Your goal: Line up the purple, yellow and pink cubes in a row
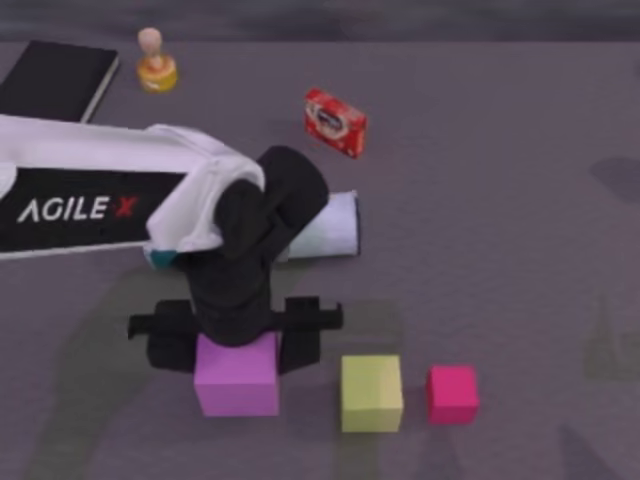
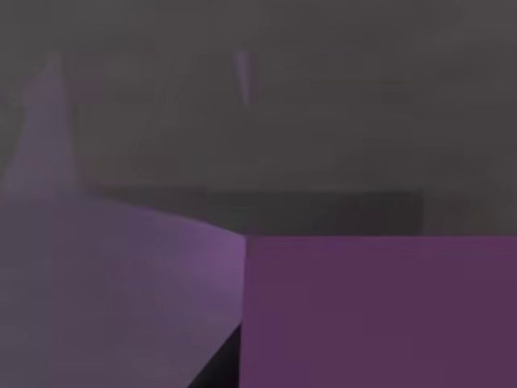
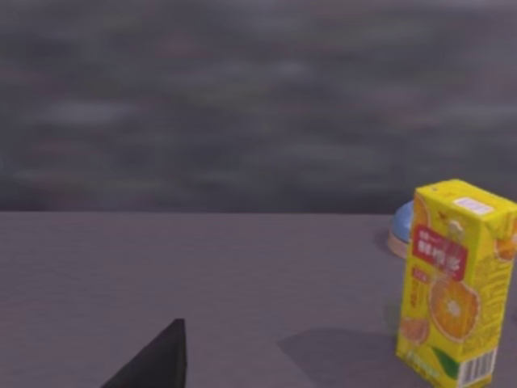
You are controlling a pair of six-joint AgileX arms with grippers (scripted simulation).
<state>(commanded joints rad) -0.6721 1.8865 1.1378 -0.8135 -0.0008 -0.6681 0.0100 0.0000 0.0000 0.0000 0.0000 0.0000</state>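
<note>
The light purple cube (image 1: 237,376) sits at the left end of a row near the table's front edge. To its right are the pale yellow cube (image 1: 371,393) and then the small hot pink cube (image 1: 452,393). My left gripper (image 1: 238,345) comes down over the purple cube's far side, and its black fingers (image 1: 172,345) press against the cube's left and right faces. In the left wrist view the purple cube (image 2: 380,311) fills the lower part of the frame close up. My right gripper (image 3: 230,364) is parked outside the top view, open, with one dark fingertip (image 3: 166,360) showing.
A red printed box (image 1: 335,122) lies behind the arm. A black book (image 1: 55,80) and a small wooden-topped stamp (image 1: 156,62) sit at the back left. A white roll (image 1: 325,225) lies under the arm. A yellow juice carton (image 3: 456,279) stands near my right gripper.
</note>
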